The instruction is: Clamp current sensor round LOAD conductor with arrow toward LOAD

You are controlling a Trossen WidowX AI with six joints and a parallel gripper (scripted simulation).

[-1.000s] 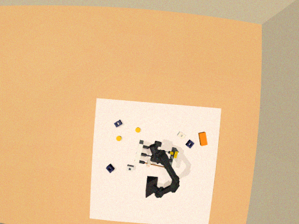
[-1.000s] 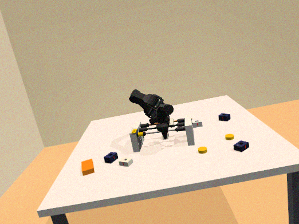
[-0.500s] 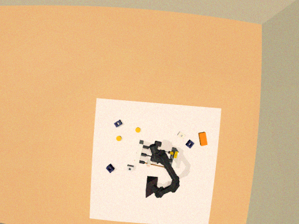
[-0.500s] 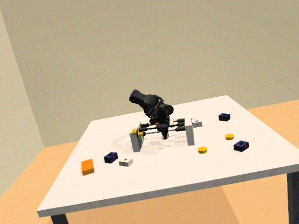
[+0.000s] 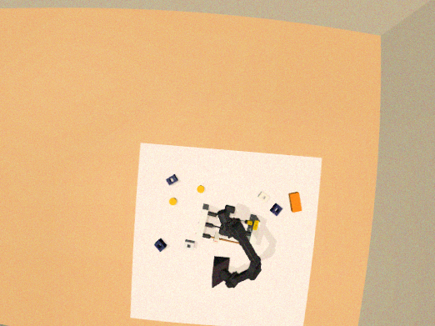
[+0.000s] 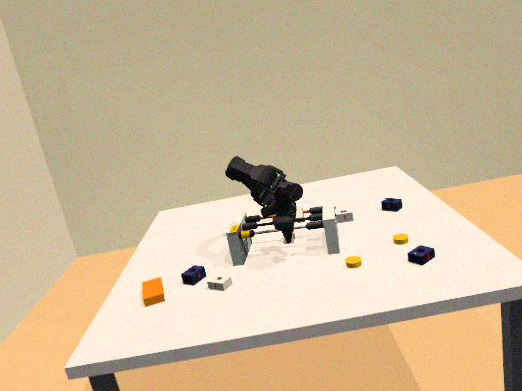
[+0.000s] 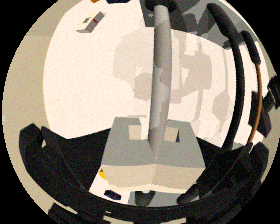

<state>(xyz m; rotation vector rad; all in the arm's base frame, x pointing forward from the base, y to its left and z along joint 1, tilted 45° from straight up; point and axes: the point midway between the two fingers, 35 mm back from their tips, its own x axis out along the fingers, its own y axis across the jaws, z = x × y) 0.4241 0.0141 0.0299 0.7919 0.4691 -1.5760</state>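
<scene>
The sensor (image 7: 151, 155) is a grey block in the wrist view, with the grey conductor (image 7: 161, 80) (image 6: 267, 232) running into it between two square openings. Its arrow and latch cannot be made out. The gripper (image 7: 154, 172) (image 6: 288, 234) is shut on the sensor, its black fingers wide apart on either side; in the top view the arm hides it. The grey conductor is the one nearest the exterior camera and has a yellow collar (image 6: 245, 234) at one end. A yellow tag (image 5: 256, 225) (image 6: 234, 229) sits on the post there; its lettering is unreadable.
Two grey posts (image 6: 237, 249) (image 6: 331, 235) carry the conductors; a black one and a copper one (image 7: 259, 100) (image 5: 229, 240) run alongside. Around them lie an orange block (image 5: 295, 202) (image 6: 153, 292), navy blocks (image 5: 276, 209), yellow discs (image 5: 201, 188), a white block (image 5: 265, 196) and a grey block (image 5: 190, 243).
</scene>
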